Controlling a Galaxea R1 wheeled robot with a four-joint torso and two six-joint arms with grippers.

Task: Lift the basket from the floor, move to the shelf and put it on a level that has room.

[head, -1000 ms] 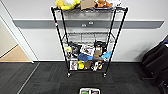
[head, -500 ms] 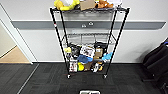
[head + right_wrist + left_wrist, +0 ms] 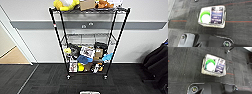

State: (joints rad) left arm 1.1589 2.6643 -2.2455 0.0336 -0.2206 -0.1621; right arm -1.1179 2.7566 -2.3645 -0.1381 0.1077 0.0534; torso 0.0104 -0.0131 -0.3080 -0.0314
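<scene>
The basket (image 3: 213, 65) is seen standing on the floor (image 3: 185, 65), a dark grey carpet, with nothing gripping it. In the left wrist view it is shown as a small cream woven box with a speckled weave, and inside it a white round object with a green ring (image 3: 210, 65) is laid beside a dark blue printed packet (image 3: 220, 66). The same basket (image 3: 212, 16) is shown in the right wrist view, with the green ring (image 3: 204, 17) and the blue packet (image 3: 217, 15) side by side in it. In the head view only a pale sliver of the basket (image 3: 90, 92) is caught at the lower edge, on the carpet in front of the shelf (image 3: 88, 40) and apart from it.

The shelf is seen as a tall black wire rack set against a pale wall (image 3: 35, 42). Its top tier is loaded with a yellow soft toy (image 3: 65, 4), a brown box (image 3: 87, 4) and an orange-brown toy (image 3: 104, 3). The level (image 3: 88, 36) below the top is seen as bare mesh. The two lower tiers are crowded with mixed goods too blurred to be named. A dark bag (image 3: 157, 62) is set on the floor to the right.

Whether either end effector is released or clenched cannot be told.
</scene>
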